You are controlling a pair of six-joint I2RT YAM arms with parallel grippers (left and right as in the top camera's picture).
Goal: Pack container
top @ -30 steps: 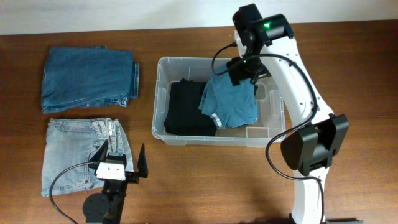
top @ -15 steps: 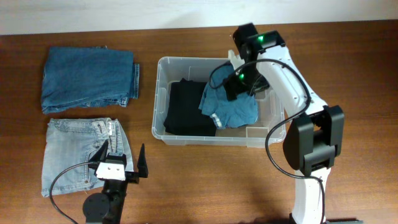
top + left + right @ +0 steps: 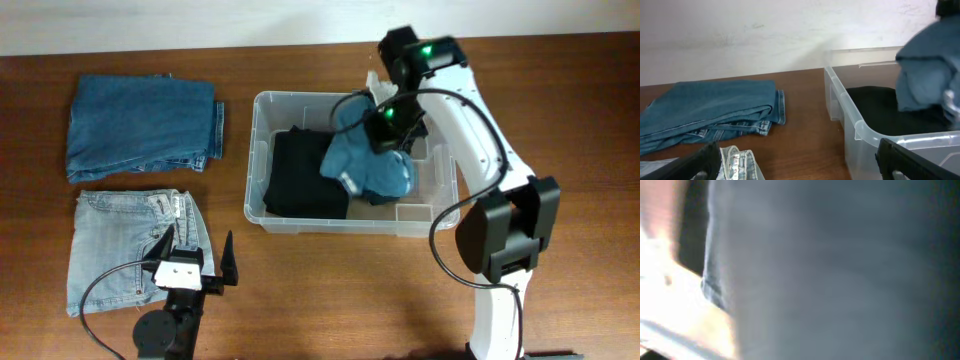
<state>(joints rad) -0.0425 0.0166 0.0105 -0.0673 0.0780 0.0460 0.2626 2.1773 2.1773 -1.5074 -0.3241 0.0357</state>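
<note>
The clear plastic container (image 3: 257,150) stands mid-table with a folded black garment (image 3: 300,175) in its left half. A teal-blue garment (image 3: 365,165) lies bunched in its right half, one end pulled up toward the back wall. My right gripper (image 3: 386,133) reaches down into that cloth and is shut on it; its fingers are buried. Blue fabric (image 3: 840,270) fills the right wrist view. My left gripper (image 3: 197,262) stands open near the front edge, holding nothing. Its wrist view shows the container (image 3: 855,130) and the raised blue garment (image 3: 925,75).
Folded dark blue jeans (image 3: 140,125) lie at the back left, also seen as dark jeans (image 3: 710,110). Light-wash jeans (image 3: 120,240) lie in front of them, their waistband beside my left fingers (image 3: 705,160). Bare wood runs between the jeans and the container.
My right gripper dropped into the blue garment and closed on it. The cloth, flat before, is now gathered and drawn up toward the back. The left arm has not moved.
</note>
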